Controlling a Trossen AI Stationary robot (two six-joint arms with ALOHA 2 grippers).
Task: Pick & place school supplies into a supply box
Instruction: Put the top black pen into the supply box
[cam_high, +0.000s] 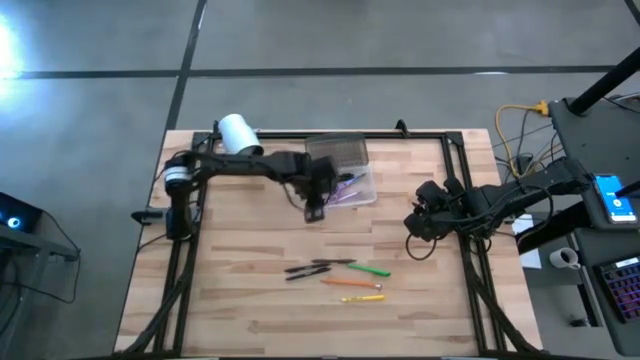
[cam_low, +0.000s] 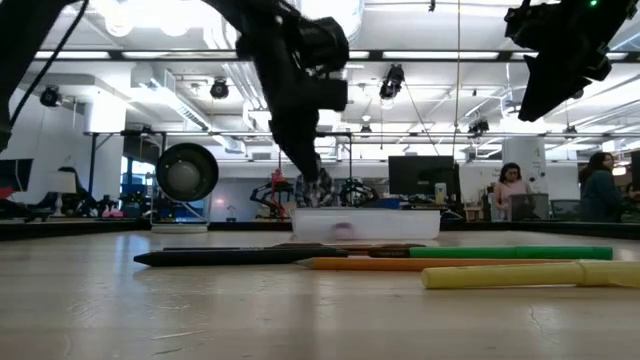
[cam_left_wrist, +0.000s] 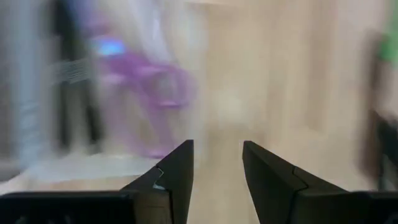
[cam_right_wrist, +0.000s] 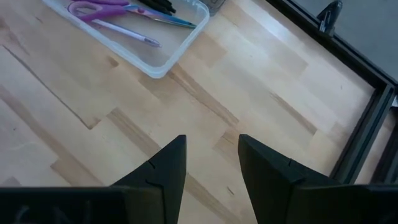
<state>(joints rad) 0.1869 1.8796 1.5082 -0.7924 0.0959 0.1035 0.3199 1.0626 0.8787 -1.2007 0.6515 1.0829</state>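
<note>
Counter (cam_high: 250, 310), pale wood planks: high view shows translucent supply box (cam_high: 362, 192), grey textured lid raised, at 12 o'clock; left claw (cam_high: 314, 212) hangs released beside it, hiding its near corner. Pens (cam_high: 340, 278) lie loose at 6 o'clock. Right claw (cam_high: 412, 222) released, at 3 o'clock. Left wrist view: purple scissors (cam_left_wrist: 146, 87), blurred. Right wrist view: box cut off.

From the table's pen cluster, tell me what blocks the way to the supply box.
Nothing on the table does: bare wood lies between the green pen and the open supply box. The left tool, open and empty, hangs over the box's near-left edge.
</note>
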